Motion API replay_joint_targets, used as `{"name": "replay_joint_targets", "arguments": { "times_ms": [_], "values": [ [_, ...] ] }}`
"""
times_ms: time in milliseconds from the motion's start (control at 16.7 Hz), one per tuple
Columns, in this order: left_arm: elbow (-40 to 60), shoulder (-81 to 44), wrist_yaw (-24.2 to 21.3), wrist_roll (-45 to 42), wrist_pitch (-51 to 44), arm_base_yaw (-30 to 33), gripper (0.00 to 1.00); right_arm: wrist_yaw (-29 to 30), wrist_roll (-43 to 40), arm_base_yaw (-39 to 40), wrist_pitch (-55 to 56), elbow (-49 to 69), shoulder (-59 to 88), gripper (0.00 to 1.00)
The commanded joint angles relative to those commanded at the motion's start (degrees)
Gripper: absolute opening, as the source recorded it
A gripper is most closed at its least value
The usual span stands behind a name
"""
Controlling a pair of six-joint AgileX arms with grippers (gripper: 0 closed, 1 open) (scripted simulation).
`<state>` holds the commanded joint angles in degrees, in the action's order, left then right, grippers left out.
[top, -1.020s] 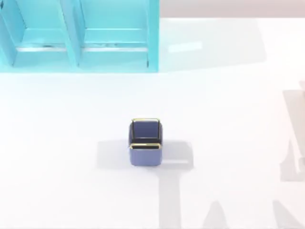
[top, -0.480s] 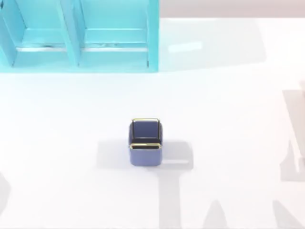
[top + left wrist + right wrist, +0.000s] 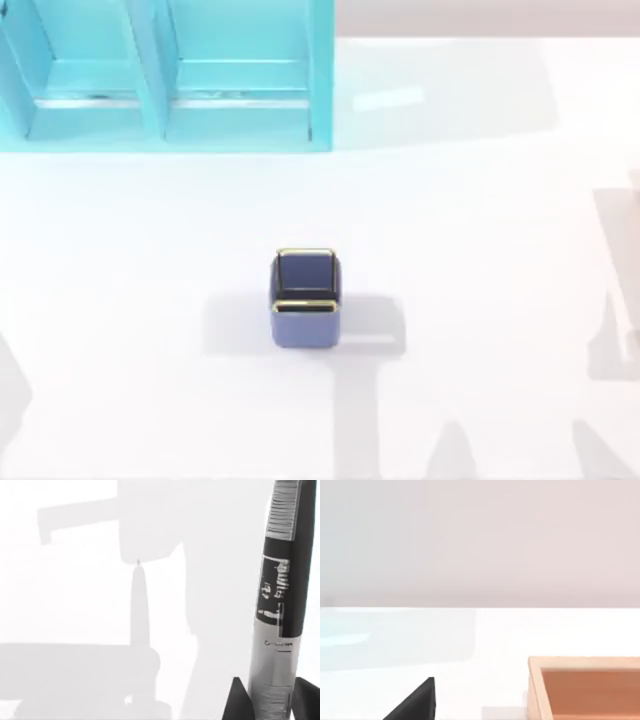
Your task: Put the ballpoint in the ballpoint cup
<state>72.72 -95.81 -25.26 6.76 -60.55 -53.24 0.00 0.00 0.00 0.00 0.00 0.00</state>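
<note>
The ballpoint cup (image 3: pixel 305 299), a small square periwinkle-blue cup with a thin gold rim and a dark inside, stands upright near the middle of the white table. In the left wrist view the ballpoint (image 3: pixel 278 605), black and silver with white print, is held above the bare table top. My left gripper (image 3: pixel 270 704) is shut on its lower part, one dark finger on each side. The ballpoint's shadow falls on the table beneath. My right gripper (image 3: pixel 415 704) appears as a dark corner at the frame's edge, off to the side.
A big turquoise shelf unit (image 3: pixel 165 75) stands at the table's back left. A shallow wooden box (image 3: pixel 585 685) lies close to the right gripper. Arm shadows (image 3: pixel 12 390) fall along the left, front and right edges.
A shadow has crept in at the top view's lower left edge and grown. The cup has stayed in place.
</note>
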Motion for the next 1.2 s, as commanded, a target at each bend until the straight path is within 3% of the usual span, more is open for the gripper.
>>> {"name": "replay_joint_targets", "arguments": {
  "times_ms": [180, 420, 900, 1200],
  "values": [
    [-1.6, -1.1, 11.2, 6.9, 5.9, 12.6, 0.0, 0.0, 0.0, 0.0, 0.0, 0.0, 0.0, 1.0],
    [-4.1, -3.7, 29.9, 17.3, 13.9, 34.0, 0.0, 0.0, 0.0, 0.0, 0.0, 0.0, 0.0, 1.0],
    [-6.0, -9.8, 74.5, 37.7, 27.3, 80.6, 0.0, 0.0, 0.0, 0.0, 0.0, 0.0, 0.0, 1.0],
    [-3.9, -12.2, 101.4, 47.7, 33.4, 104.1, 0.0, 0.0, 0.0, 0.0, 0.0, 0.0, 0.0, 1.0]
  ]
}}
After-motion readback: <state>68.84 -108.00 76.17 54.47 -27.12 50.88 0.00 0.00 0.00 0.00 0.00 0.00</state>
